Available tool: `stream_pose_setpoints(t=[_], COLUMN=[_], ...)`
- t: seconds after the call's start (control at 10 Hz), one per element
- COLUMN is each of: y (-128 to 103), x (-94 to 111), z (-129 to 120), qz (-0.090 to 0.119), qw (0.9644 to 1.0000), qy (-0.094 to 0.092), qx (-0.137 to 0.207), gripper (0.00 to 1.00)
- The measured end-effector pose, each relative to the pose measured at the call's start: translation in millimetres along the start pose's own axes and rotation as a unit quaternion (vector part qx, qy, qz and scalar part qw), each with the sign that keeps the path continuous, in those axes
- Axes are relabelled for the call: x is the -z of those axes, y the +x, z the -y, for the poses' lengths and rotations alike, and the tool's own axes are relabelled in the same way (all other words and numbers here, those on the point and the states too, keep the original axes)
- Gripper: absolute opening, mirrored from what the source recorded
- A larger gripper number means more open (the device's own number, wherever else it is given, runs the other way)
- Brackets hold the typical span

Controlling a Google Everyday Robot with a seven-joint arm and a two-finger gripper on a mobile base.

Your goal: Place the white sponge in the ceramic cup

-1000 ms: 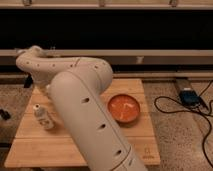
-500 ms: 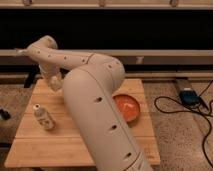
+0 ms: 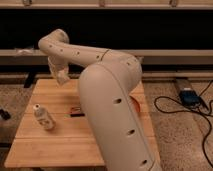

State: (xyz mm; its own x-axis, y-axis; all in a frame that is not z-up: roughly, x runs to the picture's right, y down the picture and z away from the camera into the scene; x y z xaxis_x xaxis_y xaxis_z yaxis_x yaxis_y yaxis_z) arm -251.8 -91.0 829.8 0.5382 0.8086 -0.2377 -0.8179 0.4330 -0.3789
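Observation:
My arm fills the middle of the camera view and reaches back to the left. The gripper hangs at its end over the back left part of the wooden table. The white sponge is not visible. The ceramic cup is not visible either; the arm hides much of the table's middle and right. A white bottle with a round cap stands on the left of the table, in front of the gripper. A dark brown flat bar lies right of the bottle, close to the arm.
A sliver of the orange bowl shows behind the arm at the right. Black cables and a blue box lie on the floor to the right. A dark shelf wall runs behind the table.
The arm has swung right and up and now covers most of the orange bowl. The gripper has moved right, over the table's back left. The bottle has not moved.

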Motion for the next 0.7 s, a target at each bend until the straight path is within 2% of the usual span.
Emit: stream_pose_setpoints(t=[0.2,0.7], y=[9,35], x=[12,27], z=[18,56], qz=[0.010,0.015], qw=[0.9998,0.9975], qy=[0.006,0.023], qx=[-0.019,-0.064], gripper=[0.00,0.00])
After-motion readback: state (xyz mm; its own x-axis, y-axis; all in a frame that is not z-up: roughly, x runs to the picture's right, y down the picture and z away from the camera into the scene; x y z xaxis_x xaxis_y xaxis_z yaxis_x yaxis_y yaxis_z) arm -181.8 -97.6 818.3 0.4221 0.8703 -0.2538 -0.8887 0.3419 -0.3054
